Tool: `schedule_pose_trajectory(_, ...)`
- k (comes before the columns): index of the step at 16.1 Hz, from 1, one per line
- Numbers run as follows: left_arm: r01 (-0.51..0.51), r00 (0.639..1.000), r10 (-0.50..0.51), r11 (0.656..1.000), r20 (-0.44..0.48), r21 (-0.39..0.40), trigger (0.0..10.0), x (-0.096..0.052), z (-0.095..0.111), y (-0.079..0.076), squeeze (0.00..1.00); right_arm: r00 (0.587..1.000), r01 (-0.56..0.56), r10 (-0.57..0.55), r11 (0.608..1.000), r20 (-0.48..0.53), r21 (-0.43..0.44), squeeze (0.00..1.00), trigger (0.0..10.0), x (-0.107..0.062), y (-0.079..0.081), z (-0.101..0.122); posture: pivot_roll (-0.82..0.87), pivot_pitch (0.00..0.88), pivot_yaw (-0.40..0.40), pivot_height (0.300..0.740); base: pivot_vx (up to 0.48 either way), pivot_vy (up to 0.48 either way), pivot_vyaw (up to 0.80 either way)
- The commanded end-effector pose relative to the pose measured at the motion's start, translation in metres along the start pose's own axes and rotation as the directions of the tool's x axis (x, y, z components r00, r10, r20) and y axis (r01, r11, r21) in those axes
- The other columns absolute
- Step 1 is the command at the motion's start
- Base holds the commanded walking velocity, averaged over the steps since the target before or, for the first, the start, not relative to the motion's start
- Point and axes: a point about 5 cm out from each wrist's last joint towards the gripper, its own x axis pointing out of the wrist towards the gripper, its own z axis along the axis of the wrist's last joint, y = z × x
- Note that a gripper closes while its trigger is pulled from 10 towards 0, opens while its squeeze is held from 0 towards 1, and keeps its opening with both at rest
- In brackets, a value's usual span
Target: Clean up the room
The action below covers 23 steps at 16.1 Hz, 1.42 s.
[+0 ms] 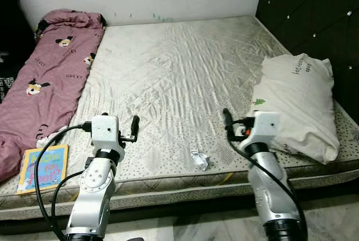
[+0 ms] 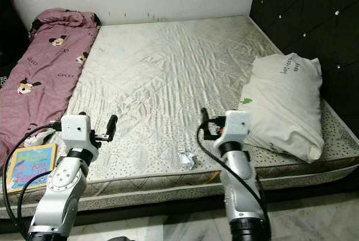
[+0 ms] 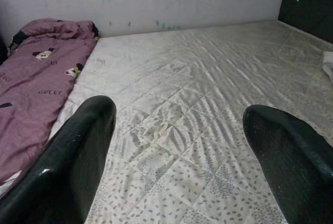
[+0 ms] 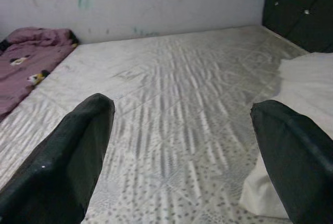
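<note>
A bare quilted mattress (image 1: pixel 179 78) spans the room. A pink printed blanket (image 1: pixel 47 84) lies along its left side, a white pillow (image 1: pixel 294 103) at its right. A children's book (image 1: pixel 44 167) rests at the near left corner. The left gripper (image 1: pixel 109 126) and right gripper (image 1: pixel 235 124) hover over the near edge, jaws wide, holding nothing. Between them lies crumpled paper (image 1: pixel 199 160).
</note>
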Motion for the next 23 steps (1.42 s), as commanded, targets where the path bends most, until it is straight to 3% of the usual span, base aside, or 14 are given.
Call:
schedule_pose_trajectory(1,0.010,1.000,-0.010,1.000,0.011,0.007,10.0,0.002,0.004,0.001,0.00,1.000,-0.015,0.016,1.000,0.017,-0.017,0.00,10.0,0.004,0.002,0.007,0.06,0.000,0.045,0.740,0.000,0.000,0.00)
schedule_pose_trajectory(9,-0.043,0.999,0.043,0.998,-0.003,-0.034,10.0,0.000,0.000,0.004,0.00,0.992,-0.126,0.126,0.989,-0.003,-0.083,0.00,10.0,0.015,0.018,0.007,0.08,0.000,0.002,0.740,0.000,0.000,0.00)
schedule_pose_trajectory(15,-0.028,1.000,0.028,0.998,-0.001,-0.052,10.0,0.001,0.001,0.003,0.00,0.991,-0.133,0.133,0.987,-0.008,-0.085,0.00,10.0,0.017,0.020,0.005,0.07,0.000,0.014,0.740,0.000,0.000,0.00)
schedule_pose_trajectory(23,-0.005,1.000,0.005,0.999,0.005,-0.045,10.0,0.004,0.003,0.003,0.00,0.991,-0.133,0.133,0.988,-0.006,-0.081,0.00,10.0,0.018,0.021,0.005,0.07,0.000,0.022,0.740,0.294,0.000,0.00)
